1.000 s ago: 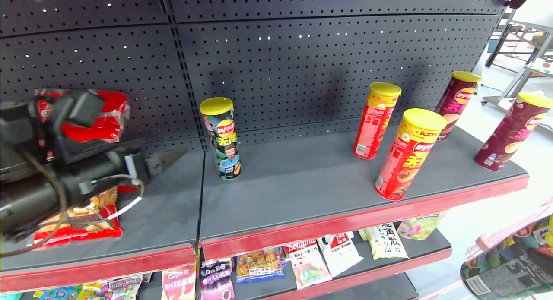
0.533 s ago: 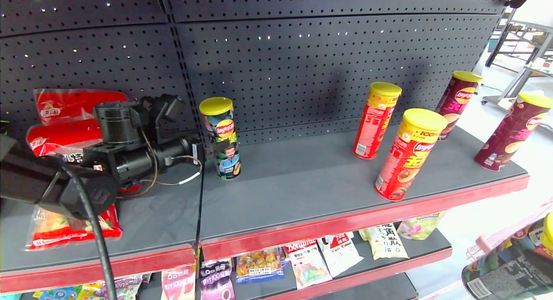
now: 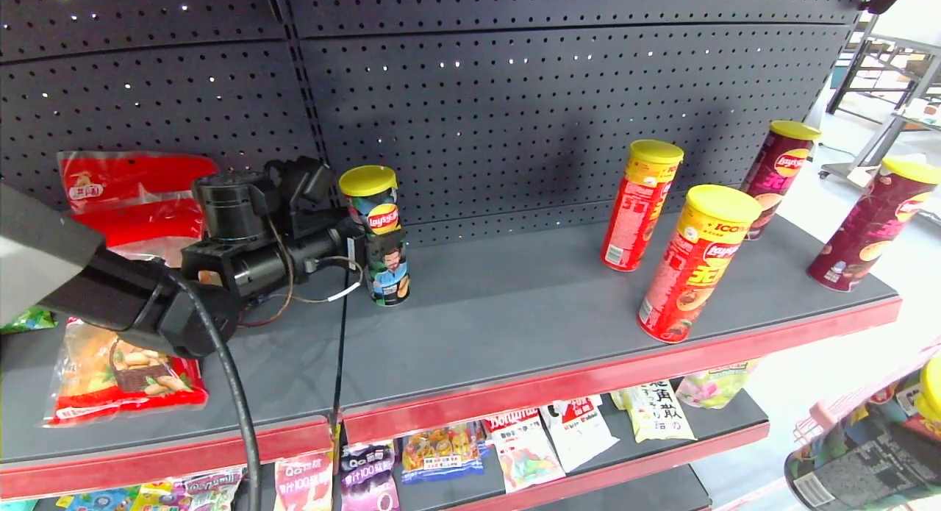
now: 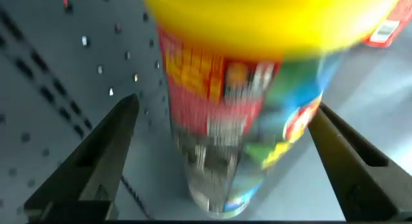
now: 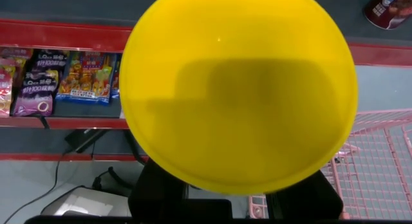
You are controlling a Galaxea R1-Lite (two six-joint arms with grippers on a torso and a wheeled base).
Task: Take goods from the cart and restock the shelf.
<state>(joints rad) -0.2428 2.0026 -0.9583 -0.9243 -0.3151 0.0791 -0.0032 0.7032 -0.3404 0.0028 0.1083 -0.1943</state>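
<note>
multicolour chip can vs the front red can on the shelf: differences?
Multicolour can: dark mixed print; red can: red. Multicolour can stands by the back panel, red can at the front edge. Open left gripper flanks the multicolour can; red can stands free. Both: yellow lids.

the shelf (image 3: 514,327) is dark grey with a red front edge; the pegboard (image 3: 514,106) is dark grey, dotted. the left can (image 3: 390,276) is blue-green, the middle cans (image 3: 638,209) (image 3: 695,268) red, the right cans (image 3: 775,176) (image 3: 864,228) maroon, the near-right can (image 3: 867,452) dark and many-coloured; all lids are yellow. the bags (image 3: 132,195) (image 3: 121,379) are red, the cart (image 3: 823,415) pink.
</note>
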